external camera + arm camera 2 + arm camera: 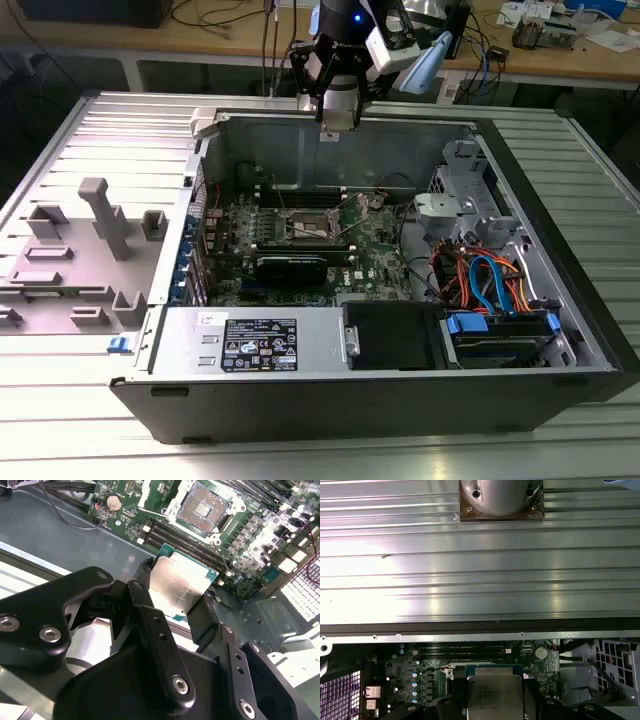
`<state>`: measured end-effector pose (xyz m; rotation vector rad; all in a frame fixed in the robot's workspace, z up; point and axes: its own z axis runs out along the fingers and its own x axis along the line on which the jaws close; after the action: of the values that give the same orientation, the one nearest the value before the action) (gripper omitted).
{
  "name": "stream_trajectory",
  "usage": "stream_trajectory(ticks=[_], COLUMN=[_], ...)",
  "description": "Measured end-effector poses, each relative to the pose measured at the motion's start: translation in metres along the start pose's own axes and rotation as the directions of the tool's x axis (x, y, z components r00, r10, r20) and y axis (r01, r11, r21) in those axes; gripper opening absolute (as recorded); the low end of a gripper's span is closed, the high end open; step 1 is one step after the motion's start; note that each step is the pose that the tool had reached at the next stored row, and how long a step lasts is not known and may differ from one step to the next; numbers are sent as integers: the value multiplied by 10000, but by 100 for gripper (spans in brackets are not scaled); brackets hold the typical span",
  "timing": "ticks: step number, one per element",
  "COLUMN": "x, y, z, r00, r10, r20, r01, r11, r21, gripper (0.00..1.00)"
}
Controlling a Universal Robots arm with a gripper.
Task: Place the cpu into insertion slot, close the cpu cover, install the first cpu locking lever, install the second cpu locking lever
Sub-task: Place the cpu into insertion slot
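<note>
Silver-grey cpu [182,580] clamped in the gripper [176,589] above the computer case [400,410], insertion slot [205,505] bare, nothing seated, covered or latched yet.

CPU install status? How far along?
Done: the cpu is picked up, clamped in the gripper. In hand: it hangs above the motherboard, short of the insertion slot, which is open and empty, contacts exposed. Left: seating it, plus all closing and locking steps.
</note>
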<state>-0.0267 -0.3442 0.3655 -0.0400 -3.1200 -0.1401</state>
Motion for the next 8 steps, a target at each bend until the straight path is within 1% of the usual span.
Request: stream_trajectory(ticks=[8], x=[0], y=[-11], z=[-1], r00=[10000], r10=[0], r20=[0], r01=[0], r11=[10000], r21=[1], gripper=[54])
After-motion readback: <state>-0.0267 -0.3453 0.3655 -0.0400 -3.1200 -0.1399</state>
